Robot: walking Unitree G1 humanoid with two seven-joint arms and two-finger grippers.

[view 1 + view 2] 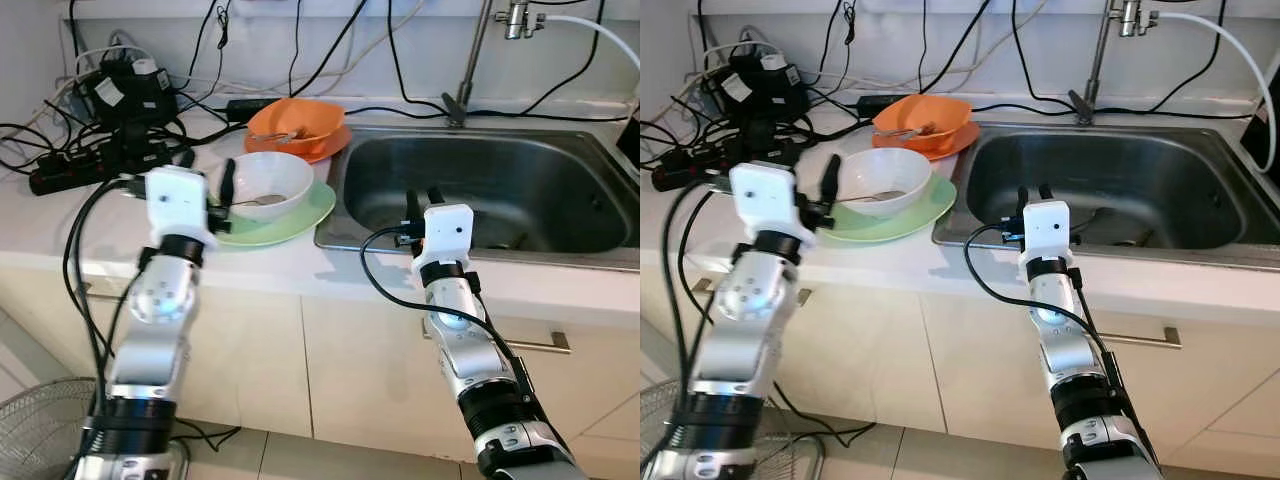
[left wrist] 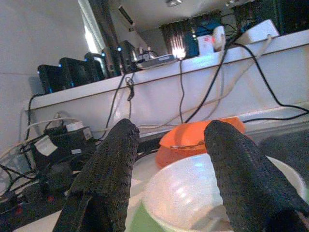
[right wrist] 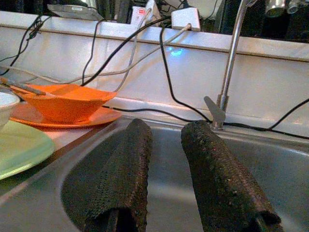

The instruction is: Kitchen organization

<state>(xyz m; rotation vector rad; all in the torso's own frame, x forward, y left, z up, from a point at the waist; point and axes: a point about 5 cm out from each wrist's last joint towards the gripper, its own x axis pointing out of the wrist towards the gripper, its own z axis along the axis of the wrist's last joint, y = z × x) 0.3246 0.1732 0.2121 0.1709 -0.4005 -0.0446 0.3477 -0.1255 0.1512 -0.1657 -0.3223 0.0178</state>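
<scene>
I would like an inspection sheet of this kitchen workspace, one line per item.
Surface: white counter with a steel sink set into it.
Job's things: white bowl on a green plate; orange bowl on an orange plate behind them.
Clutter: black power strips and adapters at the counter's back left.
Grippers: left tool open beside the white bowl; right tool open over the sink's front edge.
Cables: black cables along the wall.
Surroundings: tap, cabinet fronts, a fan on the floor.
</scene>
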